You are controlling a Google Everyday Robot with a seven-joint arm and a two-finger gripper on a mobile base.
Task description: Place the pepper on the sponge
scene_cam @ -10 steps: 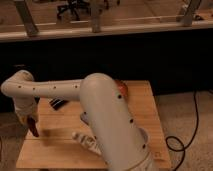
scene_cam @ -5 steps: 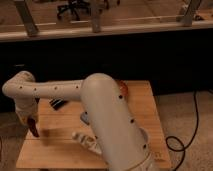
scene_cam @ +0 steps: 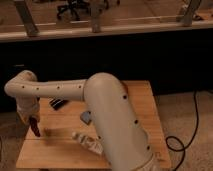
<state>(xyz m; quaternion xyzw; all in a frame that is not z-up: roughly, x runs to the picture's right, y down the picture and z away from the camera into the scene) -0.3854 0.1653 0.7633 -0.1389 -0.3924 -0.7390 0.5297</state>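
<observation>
My gripper (scene_cam: pixel 32 121) hangs at the left end of the white arm, over the left part of the wooden table (scene_cam: pixel 145 107). It is shut on nothing, its dark red fingers pointing down, well above the table top. The sponge (scene_cam: pixel 85 117), a blue-grey block, lies near the table's middle, to the right of the gripper and apart from it. My arm's thick link hides part of the sponge.
A black cylinder (scene_cam: pixel 59 103) lies behind the gripper's right side. A whitish bottle (scene_cam: pixel 88 142) lies in front of the sponge. The orange-red pepper (scene_cam: pixel 125 89) peeks out behind the arm. A black cable (scene_cam: pixel 192 131) runs on the floor at the right.
</observation>
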